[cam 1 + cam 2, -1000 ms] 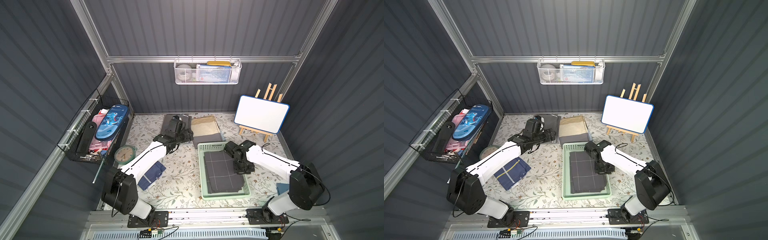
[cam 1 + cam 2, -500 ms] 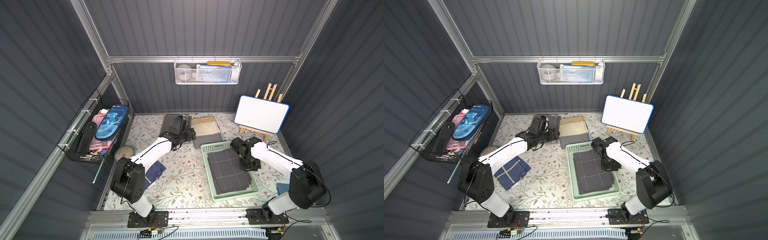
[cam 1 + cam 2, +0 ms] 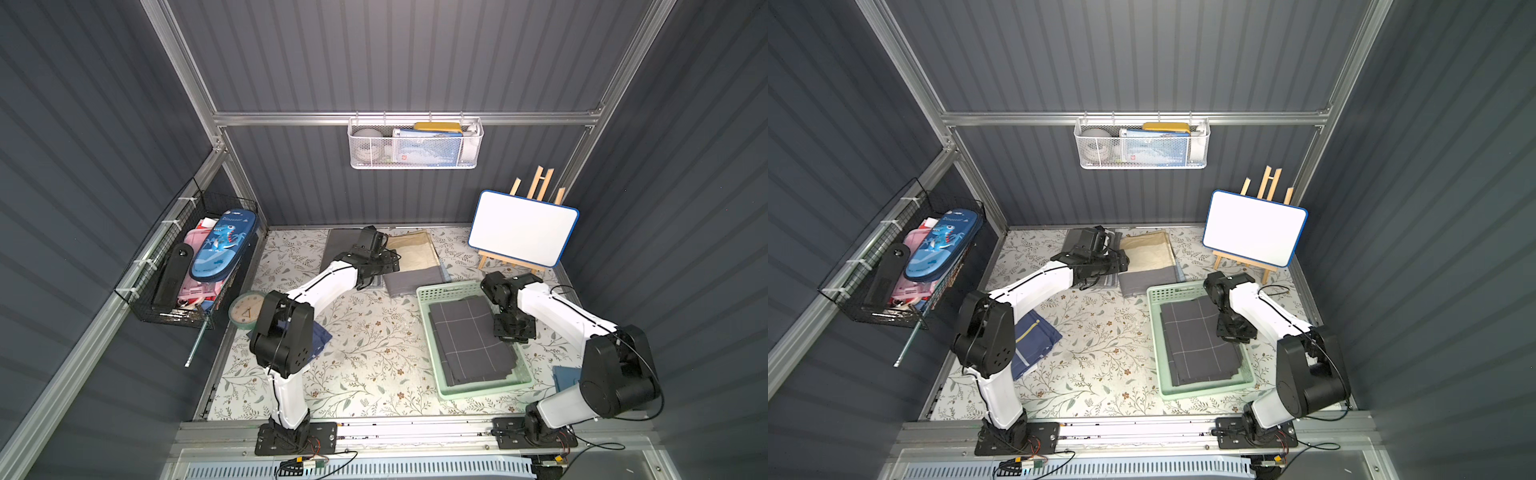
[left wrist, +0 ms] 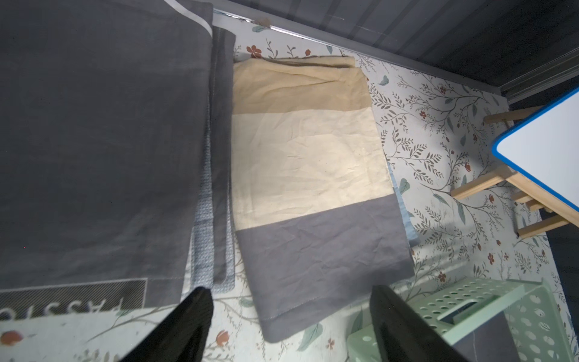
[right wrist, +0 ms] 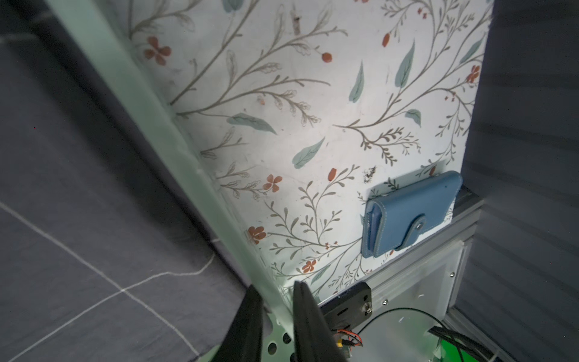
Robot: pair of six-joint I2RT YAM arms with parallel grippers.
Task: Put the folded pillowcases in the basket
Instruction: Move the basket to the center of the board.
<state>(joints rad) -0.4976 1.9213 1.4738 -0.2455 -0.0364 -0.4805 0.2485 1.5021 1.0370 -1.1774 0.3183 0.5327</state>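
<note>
The pale green basket (image 3: 482,392) (image 3: 1204,392) sits right of centre, turned askew, with a dark grid-lined folded pillowcase (image 3: 469,340) (image 5: 78,219) lying in it. My right gripper (image 3: 513,330) (image 5: 275,286) is shut on the basket's right rim (image 5: 150,116). A beige-and-grey folded pillowcase (image 3: 415,257) (image 4: 307,156) lies at the back, just beyond the basket (image 4: 488,297). Left of it lies a dark grey folded one (image 4: 94,141). My left gripper (image 3: 384,262) (image 4: 288,291) hangs open just above the beige-and-grey one's near edge, holding nothing.
A whiteboard on an easel (image 3: 523,232) stands at the back right. A blue wallet (image 5: 410,213) lies right of the basket. A navy cloth (image 3: 1034,336) and a clock (image 3: 246,309) lie at the left. A black wire basket (image 3: 195,270) and a white mesh basket (image 3: 415,145) hang on the walls.
The right gripper has dragged the basket rightward and turned it askew. The left gripper has shifted right, from over the dark grey pillowcase towards the beige-and-grey one.
</note>
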